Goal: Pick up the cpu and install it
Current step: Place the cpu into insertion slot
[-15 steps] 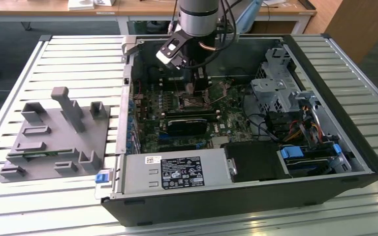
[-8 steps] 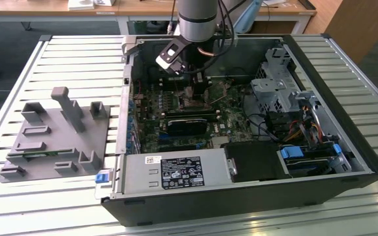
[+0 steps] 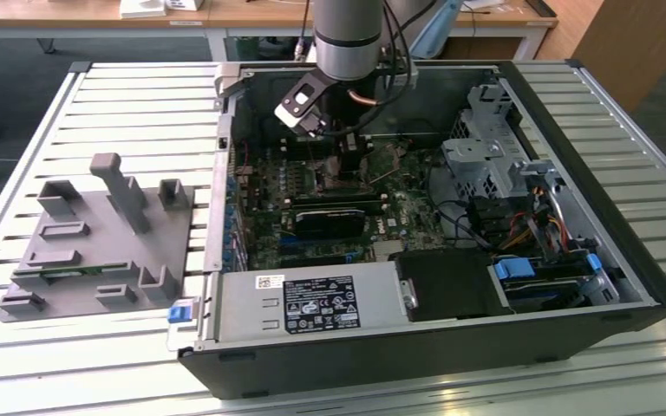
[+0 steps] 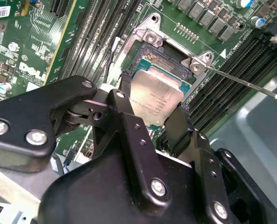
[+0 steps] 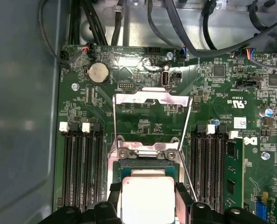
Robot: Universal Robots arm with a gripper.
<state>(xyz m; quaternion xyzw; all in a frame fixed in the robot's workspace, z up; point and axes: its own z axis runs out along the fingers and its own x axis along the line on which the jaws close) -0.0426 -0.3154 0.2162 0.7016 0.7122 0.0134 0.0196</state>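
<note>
The cpu (image 4: 158, 95) is a flat silver square chip sitting between my gripper's two black fingers, right over the dark square socket (image 4: 162, 52) on the green motherboard. My gripper (image 4: 150, 106) is shut on the cpu, one finger on each of two opposite edges. The chip (image 5: 146, 199) lies almost level with the socket frame; whether it rests in the socket or hovers just above it is unclear. The socket's metal load plate (image 5: 150, 99) is flipped open, and its thin lever rod (image 4: 243, 83) sticks out to the side. In the exterior view my gripper (image 3: 340, 163) reaches down inside the open computer case.
Memory slots (image 5: 82, 163) flank the socket on both sides. A black rectangular block (image 3: 327, 217) lies on the board nearer the power supply (image 3: 310, 303). A drive cage (image 3: 484, 156) and cables crowd the exterior view's right. A grey fixture (image 3: 101, 234) stands on the slatted table (image 3: 136, 113).
</note>
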